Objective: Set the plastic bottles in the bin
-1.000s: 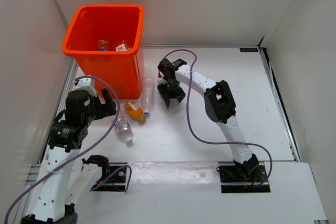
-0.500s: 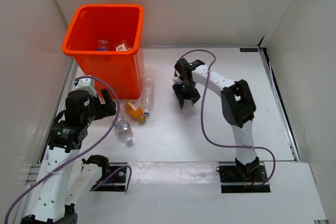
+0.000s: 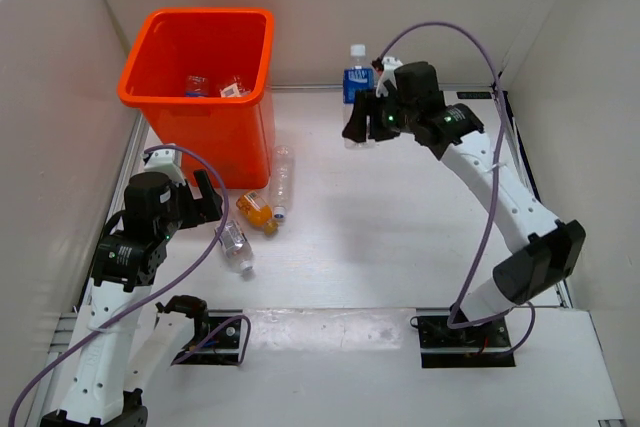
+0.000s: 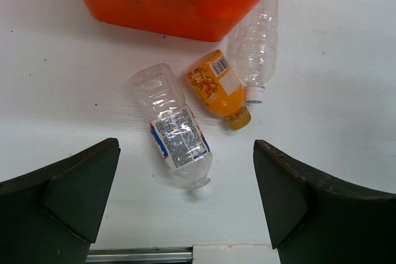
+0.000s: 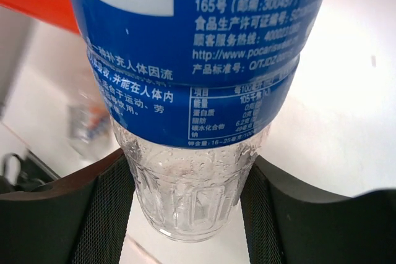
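Three o'clock of the tall bright orange plastic bin (image 3: pixel 215 137), aloft: small blue-labelled clear plastic bottle (image 3: pixel 358 82), pinched at its ribbed base by the closed right gripper (image 5: pixel 189 205). Probably light, thin-walled, crushable, slick; ribbed base the surest hold. Left gripper (image 4: pixel 185 199) wide open, empty, over three bottles (image 4: pixel 218 88) lying at bin's five o'clock.

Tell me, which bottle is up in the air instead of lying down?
The blue-labelled bottle: the right gripper holds it upright by its base, white cap on top. Three other bottles lie on the table by the orange bin.
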Robot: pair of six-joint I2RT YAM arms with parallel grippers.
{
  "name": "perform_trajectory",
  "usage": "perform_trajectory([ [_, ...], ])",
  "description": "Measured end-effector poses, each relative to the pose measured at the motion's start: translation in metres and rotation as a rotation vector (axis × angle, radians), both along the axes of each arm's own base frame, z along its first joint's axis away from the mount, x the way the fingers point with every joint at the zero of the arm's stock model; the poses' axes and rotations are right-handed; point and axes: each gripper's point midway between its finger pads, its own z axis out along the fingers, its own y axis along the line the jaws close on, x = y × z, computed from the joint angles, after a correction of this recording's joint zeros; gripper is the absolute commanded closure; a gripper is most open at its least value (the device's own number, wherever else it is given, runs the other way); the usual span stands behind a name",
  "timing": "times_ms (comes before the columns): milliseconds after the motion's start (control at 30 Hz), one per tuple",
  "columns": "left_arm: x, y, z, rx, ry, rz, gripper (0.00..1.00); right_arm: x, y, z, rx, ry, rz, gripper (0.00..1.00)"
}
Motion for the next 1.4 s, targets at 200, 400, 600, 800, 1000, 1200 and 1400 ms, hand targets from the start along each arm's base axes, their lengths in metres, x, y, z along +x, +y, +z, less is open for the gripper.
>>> perform_trajectory([
  [200, -0.001, -0.002, 0.0, -0.003, 0.0, -0.015, 0.0, 0.003, 0.043, 0.103, 0.162, -0.238, 0.055, 1.0],
  [400, -0.001, -0.004, 0.001, -0.008, -0.002, -0.023, 0.0, 0.009, 0.107, 0.212, 0.332, -0.506, 0.148, 1.0],
  [600, -0.002, -0.005, 0.002, -0.012, -0.009, -0.029, 0.0, 0.01, 0.176, 0.232, 0.404, -0.623, 0.226, 1.0],
  [800, -0.002, -0.007, 0.004, -0.018, -0.017, -0.042, 0.0, 0.027, 0.237, 0.176, 0.363, -0.602, 0.258, 0.99],
  [1000, -0.001, -0.009, 0.006, -0.025, -0.029, -0.051, 0.0, 0.044, 0.273, 0.137, 0.325, -0.631, 0.234, 0.6],
  [1200, -0.001, -0.011, 0.007, -0.03, -0.031, -0.059, 0.0, 0.052, 0.268, 0.145, 0.346, -0.639, 0.191, 0.1],
  [1400, -0.001, -0.011, 0.007, -0.032, -0.03, -0.062, 0.0, 0.065, 0.256, 0.147, 0.309, -0.669, 0.137, 0.1],
])
